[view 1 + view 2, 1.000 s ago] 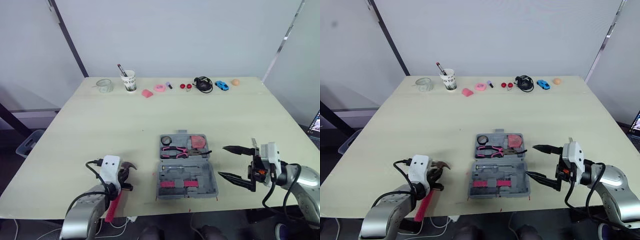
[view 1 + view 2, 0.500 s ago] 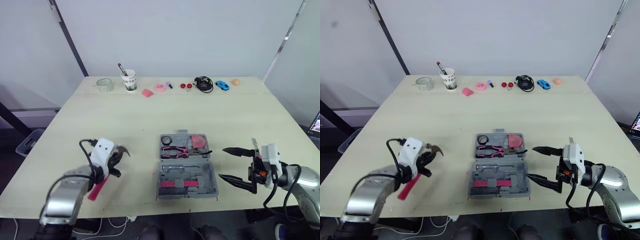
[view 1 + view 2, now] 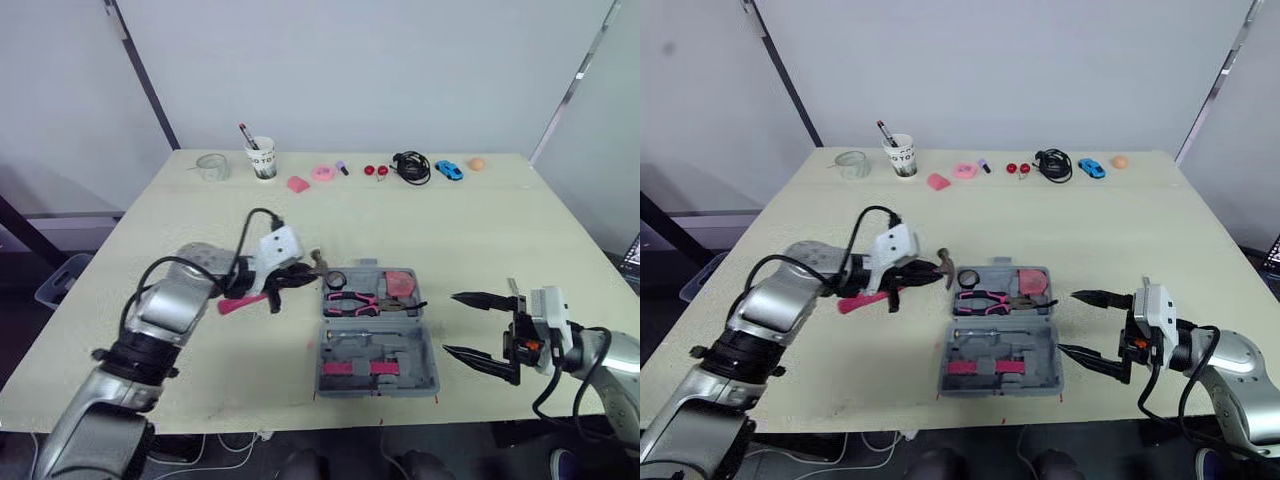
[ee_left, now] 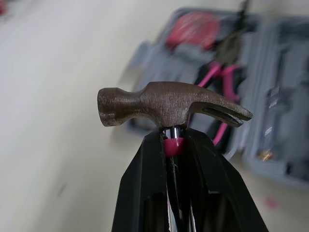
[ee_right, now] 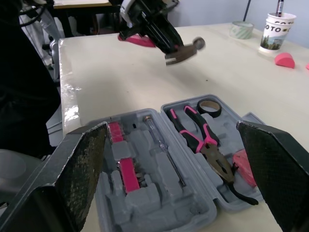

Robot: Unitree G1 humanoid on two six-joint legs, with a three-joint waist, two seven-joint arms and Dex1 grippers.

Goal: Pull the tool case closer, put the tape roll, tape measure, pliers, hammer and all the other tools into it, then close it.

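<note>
Just left of tool case, L pincer clamps hammer (near level), head twd case; R pincer spread.

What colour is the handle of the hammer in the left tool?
The hammer has a pink handle; the right eye view shows it best.

1. Bare desk btw tool case and far-edge row (cup, cable): I've a wide lane there.
2. Left of tool case, desk is free down to near edge.
3. Case's far-left corner blocked: left claw w/ hammer hangs there.
4. Right claw, fingers spread, sits just right of case; tight gap.
5. Inside, pliers take up far half's middle.
</note>
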